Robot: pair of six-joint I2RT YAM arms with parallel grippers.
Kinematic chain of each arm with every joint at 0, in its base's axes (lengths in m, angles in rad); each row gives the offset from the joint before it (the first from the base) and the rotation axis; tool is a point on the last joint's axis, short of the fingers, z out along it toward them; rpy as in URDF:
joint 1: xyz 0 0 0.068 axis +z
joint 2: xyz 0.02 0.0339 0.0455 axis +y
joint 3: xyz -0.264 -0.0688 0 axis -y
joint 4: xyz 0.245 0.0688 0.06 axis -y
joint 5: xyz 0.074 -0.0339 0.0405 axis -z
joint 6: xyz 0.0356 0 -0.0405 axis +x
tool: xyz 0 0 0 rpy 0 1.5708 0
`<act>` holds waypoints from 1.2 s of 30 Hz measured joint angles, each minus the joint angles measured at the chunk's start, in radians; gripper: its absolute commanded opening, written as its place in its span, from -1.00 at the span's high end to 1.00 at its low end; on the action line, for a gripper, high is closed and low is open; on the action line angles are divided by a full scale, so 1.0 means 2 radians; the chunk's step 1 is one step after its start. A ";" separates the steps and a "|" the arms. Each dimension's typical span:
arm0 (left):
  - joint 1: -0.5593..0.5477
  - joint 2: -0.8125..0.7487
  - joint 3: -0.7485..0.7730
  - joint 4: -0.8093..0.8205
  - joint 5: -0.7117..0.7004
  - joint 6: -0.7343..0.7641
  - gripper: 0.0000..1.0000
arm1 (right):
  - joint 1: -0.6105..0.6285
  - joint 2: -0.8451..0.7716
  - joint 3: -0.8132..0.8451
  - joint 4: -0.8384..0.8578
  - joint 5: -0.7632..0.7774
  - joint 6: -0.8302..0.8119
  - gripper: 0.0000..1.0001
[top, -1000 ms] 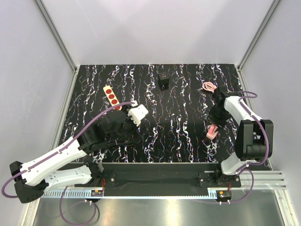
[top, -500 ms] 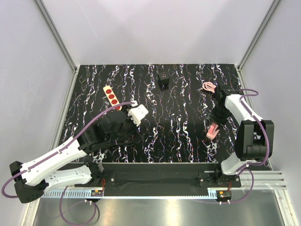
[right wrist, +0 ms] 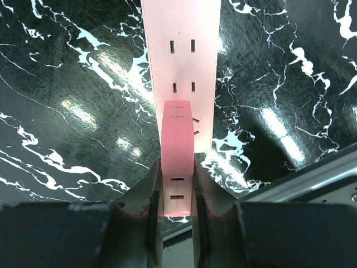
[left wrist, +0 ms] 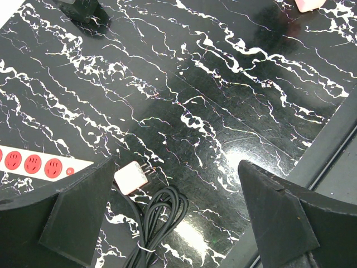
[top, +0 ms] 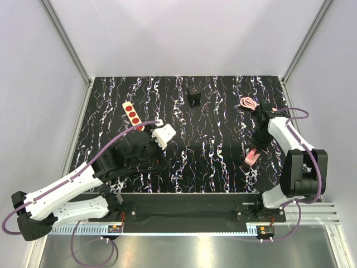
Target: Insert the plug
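Looking down, you get pale grey walls (top: pixel 184 33) and metal corner posts (top: pixel 67 39) around a black table (top: pixel 212 128) veined in white, glossy enough to throw glare. A metal rail (top: pixel 184 231) runs along the near edge.

Your 2 arms are the biggest things on it. The left arm (top: pixel 67 192) reaches toward the middle and covers part of the table. The left gripper (left wrist: pixel 175 167) hangs above the table with its jaws spread wide and nothing between them. The right arm (top: pixel 290 139) folds over the right side. The right gripper (right wrist: pixel 177 173) has its jaws pressed onto a narrow pink piece (right wrist: pixel 177 134). You cannot tell whether that piece is seated in the pink socket strip (right wrist: pixel 179 61) under it. The strip's far end is cut off by the picture edge, and from above the arm hides most of it.

The cream power strip (top: pixel 133 115) with 4 red sockets lies at the left rear. The left wrist view crops one end of it.

A bundled black cord (left wrist: pixel 159 218) lies near the left gripper. The white plug (left wrist: pixel 132 178) rests on the table beside the cream strip, prongs clear of it. It shows only in the left wrist view.

A coiled pink cable (top: pixel 247 103) sits at the right rear, partly behind the right arm. A small black block (top: pixel 194 97) stands at the middle rear, too small to make out.
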 measured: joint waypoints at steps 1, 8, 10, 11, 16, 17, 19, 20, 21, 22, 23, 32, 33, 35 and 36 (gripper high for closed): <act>0.000 0.000 0.000 0.000 0.001 0.000 -0.98 | 0.000 -0.005 -0.005 0.004 0.000 0.000 1.00; 0.000 0.000 0.000 0.000 0.002 0.000 -0.98 | 0.000 -0.018 -0.018 0.017 0.000 -0.002 1.00; 0.000 0.000 0.000 0.000 0.002 0.000 -0.98 | 0.000 -0.018 -0.019 0.017 0.000 -0.004 1.00; 0.000 0.000 0.000 0.000 0.002 0.000 -0.98 | 0.000 -0.018 -0.019 0.019 0.000 -0.004 1.00; 0.000 0.000 0.000 0.000 0.002 0.000 -0.98 | 0.000 -0.023 -0.027 0.027 0.000 -0.004 1.00; 0.000 0.000 0.000 0.000 0.002 0.000 -0.98 | 0.000 -0.025 -0.030 0.029 0.000 -0.004 1.00; 0.000 0.000 0.000 0.000 0.002 0.000 -0.98 | 0.000 -0.029 -0.037 0.035 0.000 -0.004 1.00; 0.000 0.000 0.000 0.000 0.002 0.000 -0.98 | 0.000 -0.031 -0.039 0.038 0.000 -0.004 1.00; 0.000 0.000 0.000 0.000 0.002 0.000 -0.98 | 0.000 -0.032 -0.042 0.040 0.000 -0.004 1.00; 0.000 0.000 0.000 0.000 0.002 0.000 -0.98 | 0.000 -0.032 -0.043 0.041 0.000 -0.004 1.00; 0.000 0.000 0.000 0.000 0.002 0.000 -0.98 | 0.000 -0.031 -0.045 0.046 -0.001 -0.004 1.00; 0.000 0.000 0.000 0.000 0.002 0.000 -0.98 | 0.006 -0.019 -0.050 0.040 -0.004 -0.002 1.00; 0.000 0.000 0.000 0.000 0.002 0.000 -0.98 | 0.006 -0.019 -0.050 0.040 -0.004 -0.002 1.00; 0.000 0.000 0.000 0.000 0.002 0.000 -0.98 | 0.006 -0.018 -0.049 0.040 -0.004 -0.002 1.00; 0.000 0.000 0.000 0.000 0.002 0.000 -0.98 | 0.006 -0.018 -0.049 0.039 -0.004 -0.002 1.00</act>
